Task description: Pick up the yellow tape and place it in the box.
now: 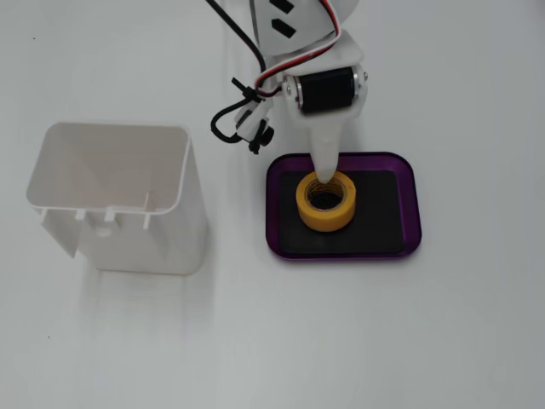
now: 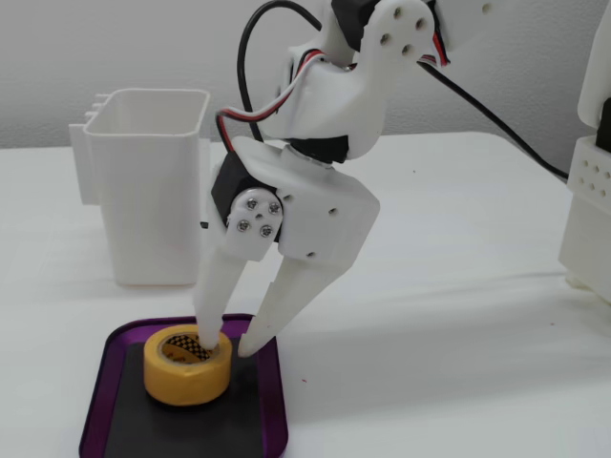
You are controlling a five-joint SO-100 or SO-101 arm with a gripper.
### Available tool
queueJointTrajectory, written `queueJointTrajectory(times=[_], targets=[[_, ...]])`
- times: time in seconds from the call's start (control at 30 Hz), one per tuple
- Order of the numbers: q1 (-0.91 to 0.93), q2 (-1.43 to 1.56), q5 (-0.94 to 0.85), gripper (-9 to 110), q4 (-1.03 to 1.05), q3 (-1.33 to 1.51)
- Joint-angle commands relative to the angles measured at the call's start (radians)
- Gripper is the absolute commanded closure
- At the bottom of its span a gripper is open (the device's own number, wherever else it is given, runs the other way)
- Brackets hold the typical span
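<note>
One finger [image 2: 215,301] inside yellow tape [image 1: 324,203], box [image 1: 410,196], grip seemingly loosened

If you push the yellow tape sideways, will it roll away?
Probably not: the yellow tape lies flat on its side in the box, so it would likely slide. The raised purple rim should stop it. It looks light and stiff.
</note>
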Motion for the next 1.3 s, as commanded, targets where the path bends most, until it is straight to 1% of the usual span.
queueJointTrajectory(times=[0.0,0.1,0.23,0.4,0.53,0.67,0.87,1.07,1.17,1.27], targets=[[-0.009,0.006,-0.003,88,0.034,-0.046],[-0.011,0.028,-0.005,88,0.140,-0.110],[0.003,0.132,-0.005,88,0.305,-0.224],[0.005,0.399,0.006,88,0.514,-0.331],[0.006,0.667,0.009,87,0.640,-0.299],[0.008,0.933,0.009,87,0.733,-0.114],[0.040,1.312,0.011,87,0.724,0.334],[0.183,1.664,0.012,87,0.545,0.741],[0.233,1.810,0.005,87,0.538,0.900],[0.244,1.891,0.015,87,0.552,1.032]])
